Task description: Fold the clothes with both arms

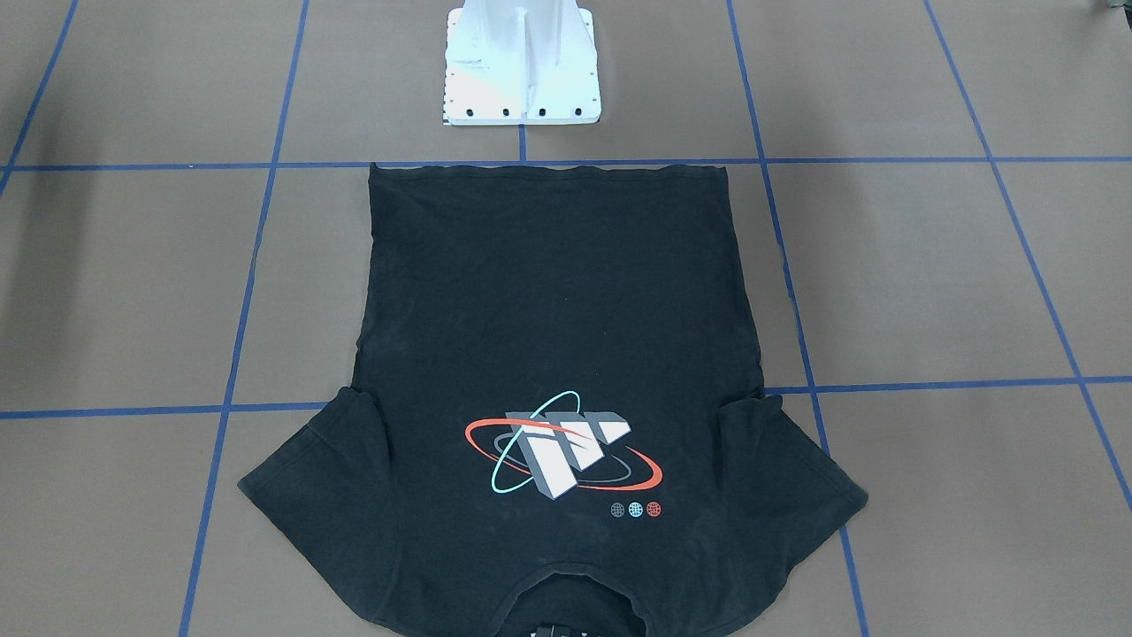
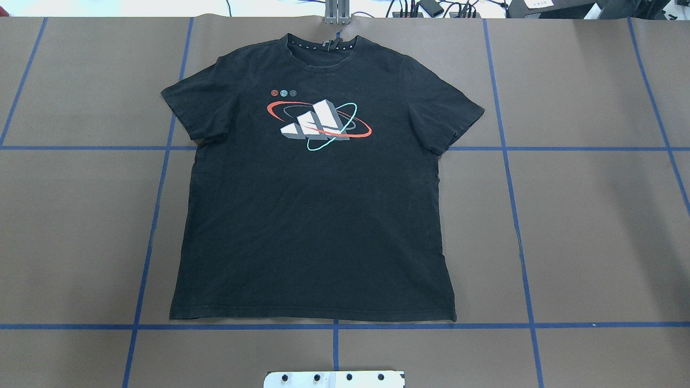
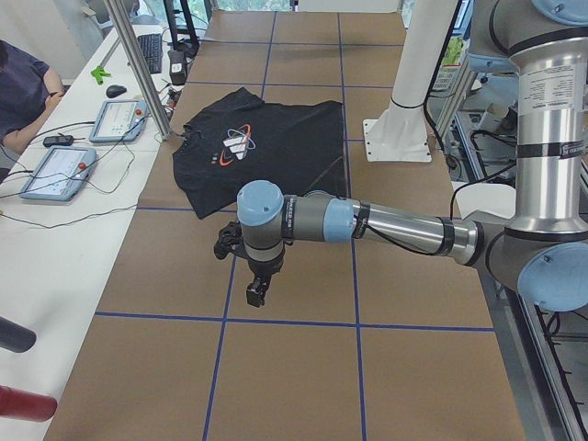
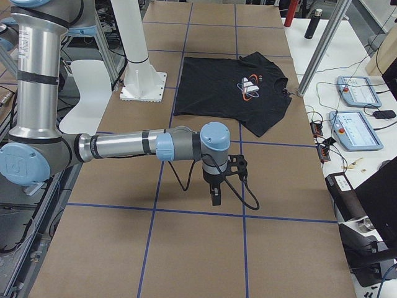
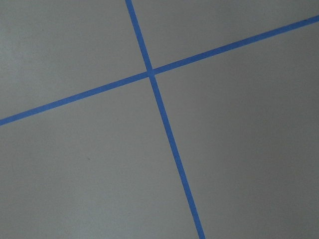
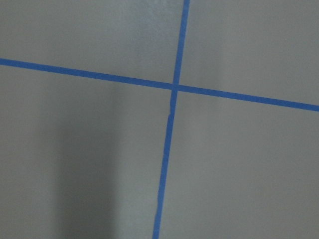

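Found T-shirt [image 2: 312,215] flat, hem toward pedestal [image 1: 522,62], collar away; left tool [image 3: 256,292] and right tool [image 4: 214,195] well apart either side, both empty, open or closed untellable.

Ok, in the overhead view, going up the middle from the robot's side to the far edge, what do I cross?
First the white base plate → blue tape line → T-shirt hem → chest print → dotted neck tag → metal post.

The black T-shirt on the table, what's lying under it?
The T-shirt lies flat on the brown table surface. A blue tape line runs in under it from both sides. Whatever else lies beneath the cloth is covered and cannot be seen.
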{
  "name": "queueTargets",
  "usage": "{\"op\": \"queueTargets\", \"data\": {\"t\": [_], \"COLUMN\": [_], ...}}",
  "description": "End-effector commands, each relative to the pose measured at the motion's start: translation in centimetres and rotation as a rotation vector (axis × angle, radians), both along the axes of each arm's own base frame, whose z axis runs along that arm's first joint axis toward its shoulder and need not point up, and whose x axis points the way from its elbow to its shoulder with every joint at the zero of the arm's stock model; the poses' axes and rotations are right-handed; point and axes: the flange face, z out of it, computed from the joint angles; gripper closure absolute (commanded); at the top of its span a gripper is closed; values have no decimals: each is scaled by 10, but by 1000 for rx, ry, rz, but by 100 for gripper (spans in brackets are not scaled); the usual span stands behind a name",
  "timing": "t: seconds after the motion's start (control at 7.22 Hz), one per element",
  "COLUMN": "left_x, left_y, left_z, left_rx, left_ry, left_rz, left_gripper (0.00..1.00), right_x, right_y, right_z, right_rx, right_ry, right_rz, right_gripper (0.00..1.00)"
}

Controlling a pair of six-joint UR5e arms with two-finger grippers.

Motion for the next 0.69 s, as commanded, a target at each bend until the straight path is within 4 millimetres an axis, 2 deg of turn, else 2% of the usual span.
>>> {"op": "queueTargets", "data": {"t": [0.0,0.14,0.28,0.42,0.55], "left_x": [0,0,2,3,8], "left_y": [-31,-39,-62,-71,-87], "left_z": [-44,-53,-73,-75,-58], "left_rx": [94,117,231,354,390], "left_ry": [1,2,-4,-3,4], "left_rz": [-2,1,4,3,15], "left_gripper": [0,0,0,0,0], "right_x": [-45,-58,-66,-78,-96], "right_y": [-36,-56,-72,-97,-123], "right_z": [-31,-41,-43,-46,-50], "right_rx": [17,77,126,134,124], "right_ry": [-24,-35,-46,-52,-56], "right_rz": [24,5,-5,-17,-26], "right_gripper": [0,0,0,0,0]}}
